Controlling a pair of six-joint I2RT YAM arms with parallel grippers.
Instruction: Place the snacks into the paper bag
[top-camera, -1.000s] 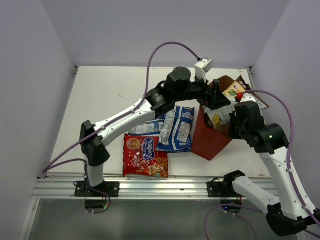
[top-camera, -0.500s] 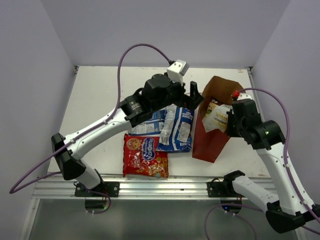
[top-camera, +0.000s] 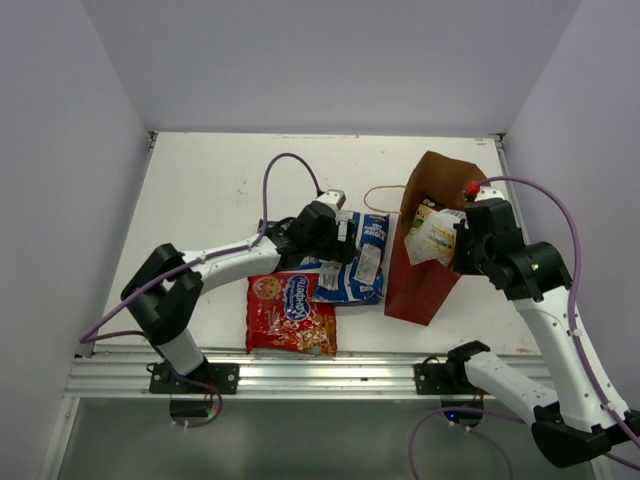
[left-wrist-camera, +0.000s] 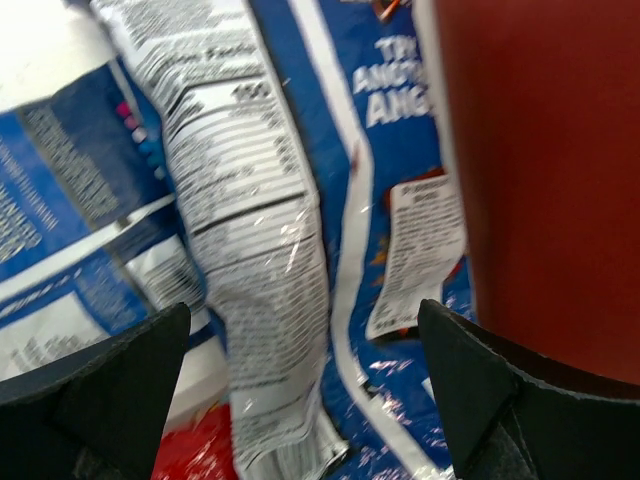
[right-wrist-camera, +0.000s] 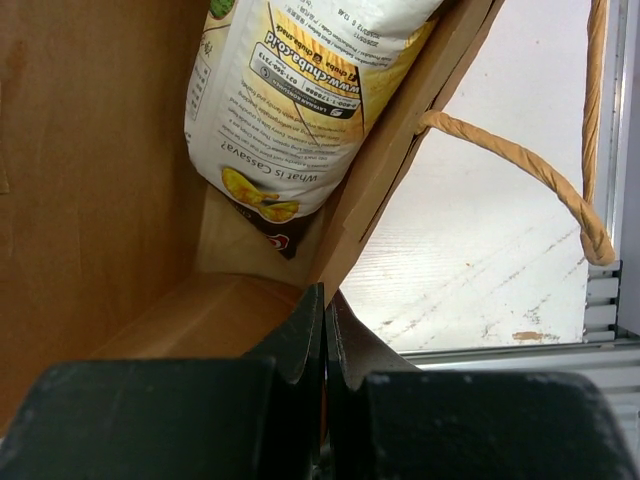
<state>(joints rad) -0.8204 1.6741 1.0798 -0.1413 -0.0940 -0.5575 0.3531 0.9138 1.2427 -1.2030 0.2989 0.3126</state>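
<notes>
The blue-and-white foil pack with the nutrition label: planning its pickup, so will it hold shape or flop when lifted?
Probably floppy: the blue-and-white foil pack lies creased and buckled. Its glossy film looks slippery, so the open left fingers may slide. Likely light, since it looks thin.

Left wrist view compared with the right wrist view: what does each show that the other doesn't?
Only the left wrist view shows the blue-and-white packs and a corner of the red cookie pack, under the open left tool. Only the right wrist view shows the chip bag inside, a twine handle, and the right tool pinching the wall. Both show the paper bag.
</notes>
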